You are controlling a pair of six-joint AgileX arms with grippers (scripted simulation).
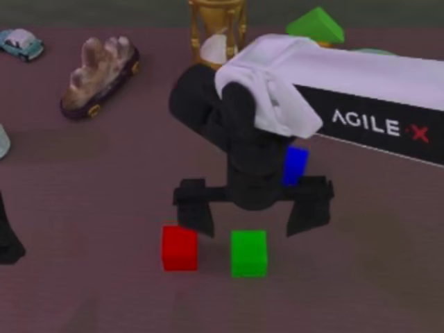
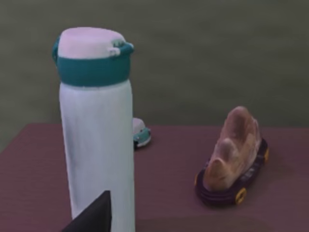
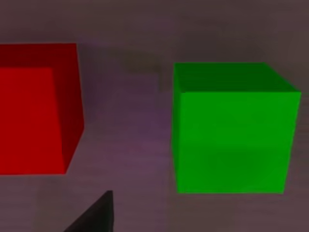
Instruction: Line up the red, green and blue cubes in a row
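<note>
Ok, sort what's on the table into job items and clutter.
Job items: red cube, green cube, blue cube.

Clutter: hourglass, green wedge, toy car, bread on a wheeled board, white bottle.

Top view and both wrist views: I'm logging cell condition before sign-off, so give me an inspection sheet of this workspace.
Surface: brown table, no spills seen.
Job's things: red cube and green cube side by side, apart; blue cube behind, partly hidden.
Clutter: bread on cart, toy car, hourglass, green wedge, bottle.
Grippers: right gripper open above the cubes; left arm parked at left edge.
Cables: nothing seen.
Surroundings: nothing seen.
</note>
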